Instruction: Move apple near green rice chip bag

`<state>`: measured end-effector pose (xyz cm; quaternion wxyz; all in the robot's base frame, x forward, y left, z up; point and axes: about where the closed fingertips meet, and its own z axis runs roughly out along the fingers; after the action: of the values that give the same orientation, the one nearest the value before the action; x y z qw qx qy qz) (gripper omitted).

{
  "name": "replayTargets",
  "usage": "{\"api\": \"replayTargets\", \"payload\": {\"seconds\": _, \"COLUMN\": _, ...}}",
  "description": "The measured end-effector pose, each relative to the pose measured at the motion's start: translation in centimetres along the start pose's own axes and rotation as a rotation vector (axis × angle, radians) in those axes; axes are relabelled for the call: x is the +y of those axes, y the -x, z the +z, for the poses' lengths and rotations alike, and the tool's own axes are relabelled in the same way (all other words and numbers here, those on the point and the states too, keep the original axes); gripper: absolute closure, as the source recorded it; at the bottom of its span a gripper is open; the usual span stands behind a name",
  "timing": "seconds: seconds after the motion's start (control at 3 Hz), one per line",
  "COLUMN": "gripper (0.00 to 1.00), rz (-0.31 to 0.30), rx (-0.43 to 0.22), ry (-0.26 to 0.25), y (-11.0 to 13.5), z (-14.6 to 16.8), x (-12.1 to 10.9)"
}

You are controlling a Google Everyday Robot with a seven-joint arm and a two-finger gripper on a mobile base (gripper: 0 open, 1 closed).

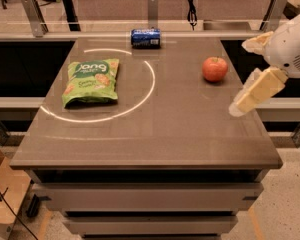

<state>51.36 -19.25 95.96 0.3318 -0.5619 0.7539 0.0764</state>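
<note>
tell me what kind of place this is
Probably a robot test lab, not a home: a grey table holds staged items, an apple, a green rice chip bag and a blue can, with metal posts behind and the robot's gripper by the table's right edge.

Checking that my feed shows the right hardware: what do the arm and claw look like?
By the right-hand edge of the table, the claw is pale cream-yellow, blocky and tapered. It joins a rounded white arm housing with a small dotted grille patch. No cables or markings show.
</note>
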Motion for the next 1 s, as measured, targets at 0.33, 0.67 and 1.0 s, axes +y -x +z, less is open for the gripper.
{"api": "replayTargets", "payload": {"seconds": 0.33, "gripper": 0.00, "rz": 0.061, "rx": -0.137, "ry": -0.017, "y": 1.0, "z": 2.4, "x": -1.8}}
{"api": "replayTargets", "payload": {"seconds": 0.67, "gripper": 0.00, "rz": 0.101, "rx": -0.210, "ry": -0.033, "y": 1.5, "z": 4.6, "x": -3.6}}
{"api": "replayTargets", "payload": {"seconds": 1.0, "gripper": 0.00, "rz": 0.190, "rx": -0.289, "ry": -0.054, "y": 1.0, "z": 7.0, "x": -6.0}}
